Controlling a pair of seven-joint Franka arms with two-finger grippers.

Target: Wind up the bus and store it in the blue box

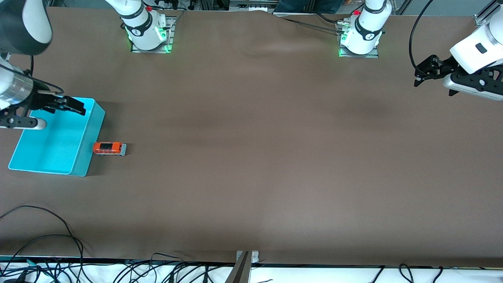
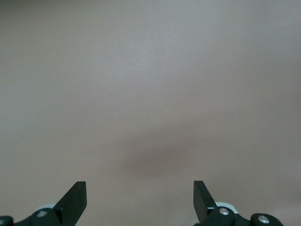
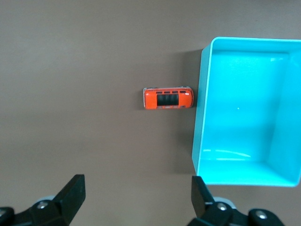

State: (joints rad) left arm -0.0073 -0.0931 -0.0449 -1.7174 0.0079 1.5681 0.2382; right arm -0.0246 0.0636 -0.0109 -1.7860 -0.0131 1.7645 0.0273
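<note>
Sitting upright beside blue box — orange-red bus.

Both arms are glossy white with black joint bands. Their bases glow green and carry red buttons. Each pincer has flat black fingers on black brackets with silver screws. A black cable loops upper right.

Even, fairly bright overhead light falls on the brown desk, with soft darker patches across it. The blue box casts a short shadow toward the bus. The box's floor shows faint glare in the right wrist view. The left wrist view looks hazy and washed out.
</note>
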